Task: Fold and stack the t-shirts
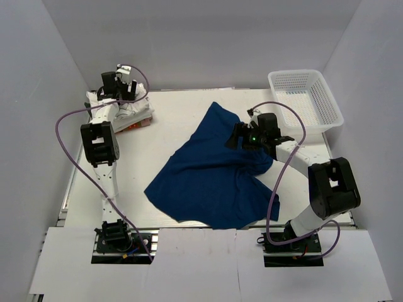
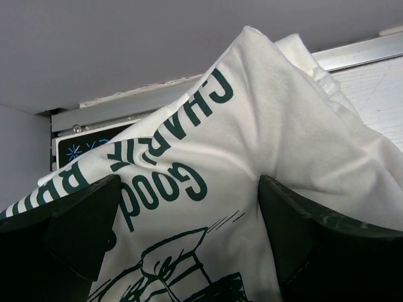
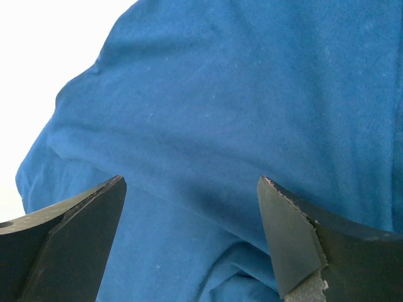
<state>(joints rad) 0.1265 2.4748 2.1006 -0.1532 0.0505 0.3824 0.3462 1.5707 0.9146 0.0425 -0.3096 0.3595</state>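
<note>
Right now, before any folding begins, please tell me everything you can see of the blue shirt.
The blue shirt is plain, dark, soft cloth without print. It lies unfolded and wrinkled on the white table, from the middle toward the right, one corner pointing to the far edge. The right arm's open fingers stand over its right part; whether they touch the cloth I cannot tell. It lies apart from the white shirt and the basket.

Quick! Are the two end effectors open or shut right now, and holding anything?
Left end effector: open, gripping nothing; the white t-shirt is right in front of it.
Right end effector: open, empty, over the blue t-shirt.
</note>
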